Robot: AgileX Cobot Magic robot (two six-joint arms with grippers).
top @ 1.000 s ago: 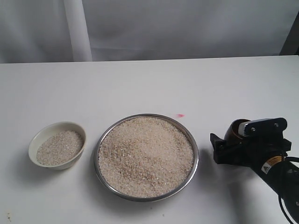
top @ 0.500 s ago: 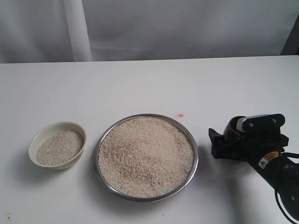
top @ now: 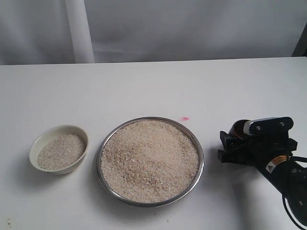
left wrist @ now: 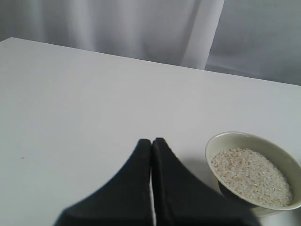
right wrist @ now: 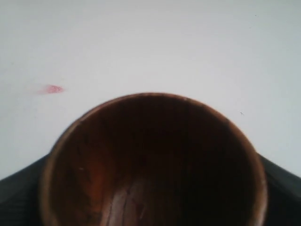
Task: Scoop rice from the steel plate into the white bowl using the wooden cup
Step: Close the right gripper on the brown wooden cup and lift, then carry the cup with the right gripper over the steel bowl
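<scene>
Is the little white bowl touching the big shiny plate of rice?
Apart. The exterior view shows a strip of bare table between the white bowl and the steel plate.

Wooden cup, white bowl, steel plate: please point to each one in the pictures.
wooden cup (right wrist: 155, 165), right wrist view, dark inner wall.
white bowl (top: 45, 136), exterior view, bare inner wall.
steel plate (top: 201, 160), exterior view, right rim.

Lighting: bright, even, diffuse; tabletop (top: 144, 86) nearly washed-out white. Shadows: soft, faint, beside steel plate (top: 200, 168) and white bowl (top: 56, 127). Focus: wooden cup (right wrist: 150, 155) softly blurred in the right wrist view.
</scene>
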